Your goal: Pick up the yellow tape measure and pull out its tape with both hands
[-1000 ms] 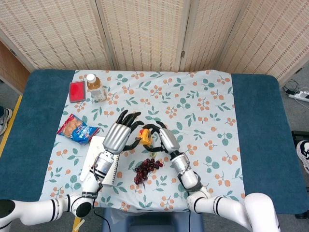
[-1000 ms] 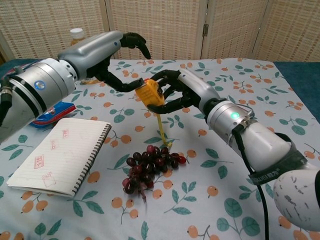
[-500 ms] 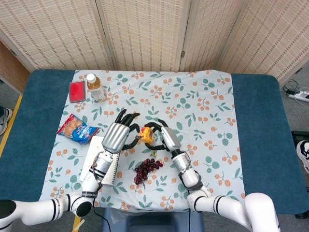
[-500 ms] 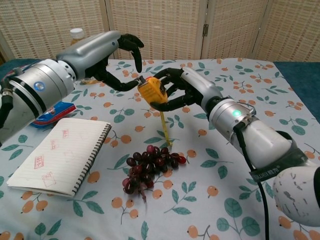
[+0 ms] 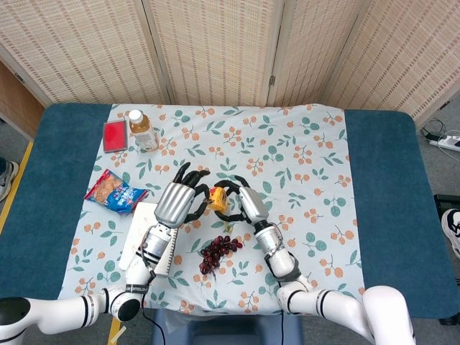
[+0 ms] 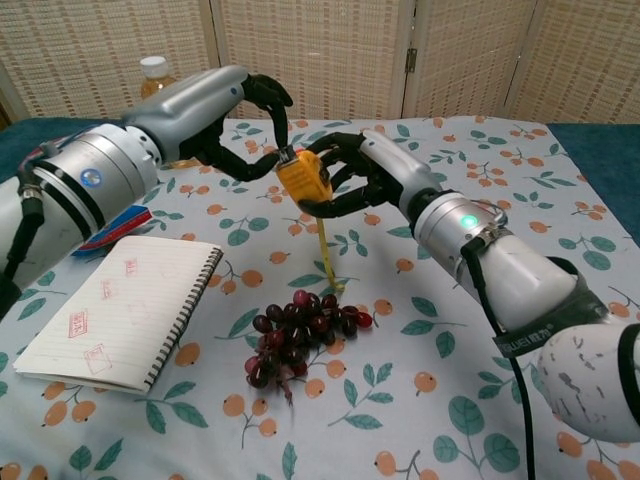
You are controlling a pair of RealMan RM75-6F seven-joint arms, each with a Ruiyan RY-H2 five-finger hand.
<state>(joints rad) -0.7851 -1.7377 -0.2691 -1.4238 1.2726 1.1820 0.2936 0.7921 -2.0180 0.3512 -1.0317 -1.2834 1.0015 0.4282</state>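
1. While the table carries a notebook and grapes, both hands meet above it.
2. Right hand grips the yellow tape measure, its strap dangling.
3. Left hand pinches its left edge.

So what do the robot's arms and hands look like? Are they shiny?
Yes! Both arms are smooth silver and white tubes with black rings at the joints. The left hand and right hand have silver backs and thin black fingers. The right arm has a glowing green light and a black cable along it; the left arm has a small blue dot.
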